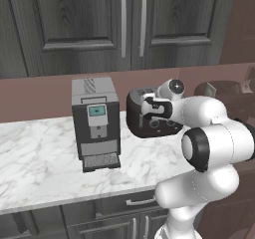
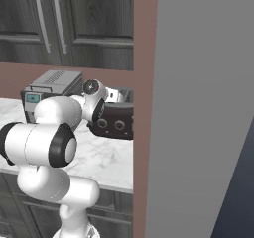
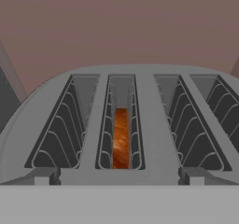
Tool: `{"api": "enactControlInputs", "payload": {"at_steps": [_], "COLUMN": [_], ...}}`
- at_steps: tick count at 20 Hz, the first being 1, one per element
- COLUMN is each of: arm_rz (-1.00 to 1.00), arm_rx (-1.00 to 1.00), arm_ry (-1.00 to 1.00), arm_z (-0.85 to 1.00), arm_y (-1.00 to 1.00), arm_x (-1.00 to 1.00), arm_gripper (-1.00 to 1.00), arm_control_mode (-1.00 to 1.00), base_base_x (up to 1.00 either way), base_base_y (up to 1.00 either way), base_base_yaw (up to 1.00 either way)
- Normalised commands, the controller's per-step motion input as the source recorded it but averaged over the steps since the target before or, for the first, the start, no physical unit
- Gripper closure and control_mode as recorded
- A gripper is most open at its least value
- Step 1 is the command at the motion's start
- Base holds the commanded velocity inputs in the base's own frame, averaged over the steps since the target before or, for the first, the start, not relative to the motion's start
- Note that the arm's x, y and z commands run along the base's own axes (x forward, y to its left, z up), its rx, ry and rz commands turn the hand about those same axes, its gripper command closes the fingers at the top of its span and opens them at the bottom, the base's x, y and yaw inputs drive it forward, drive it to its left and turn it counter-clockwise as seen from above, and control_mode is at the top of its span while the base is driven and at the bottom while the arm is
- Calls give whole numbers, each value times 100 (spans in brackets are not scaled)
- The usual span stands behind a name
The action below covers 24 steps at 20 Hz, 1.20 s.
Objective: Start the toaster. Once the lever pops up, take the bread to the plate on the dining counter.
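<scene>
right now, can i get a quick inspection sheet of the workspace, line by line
surface: white grey-veined marble worktop over dark cabinets, bare in front.
job's things: toaster stands at the back of the worktop by the wall; bread sits down inside one of its top slots, second from the left in the hand view. Plate and dining counter: nothing seen.
clutter: grey coffee machine stands beside the toaster, apart from it.
grippers: gripper is over the toaster, open, holding nothing.
cables: nothing seen.
surroundings: dark wall cabinets above, reddish-brown backsplash, a tall grey panel at the worktop's end.
</scene>
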Motion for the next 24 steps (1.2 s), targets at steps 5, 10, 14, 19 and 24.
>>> {"api": "enactControlInputs", "payload": {"at_steps": [5,10,14,19,24], "arm_rz": [0,0,0,0,0], "arm_rx": [0,0,0,0,0], "arm_ry": [0,0,0,0,0], "arm_z": [0,0,0,0,0], "arm_y": [0,0,0,0,0], "arm_x": [0,0,0,0,0], "arm_gripper": [-100,-100,-100,-100,-100], "arm_control_mode": [-100,-100,-100,-100,-100], "base_base_x": [0,0,0,0,0], "base_base_y": [0,0,0,0,0], "base_base_yaw": [0,0,0,0,0]}}
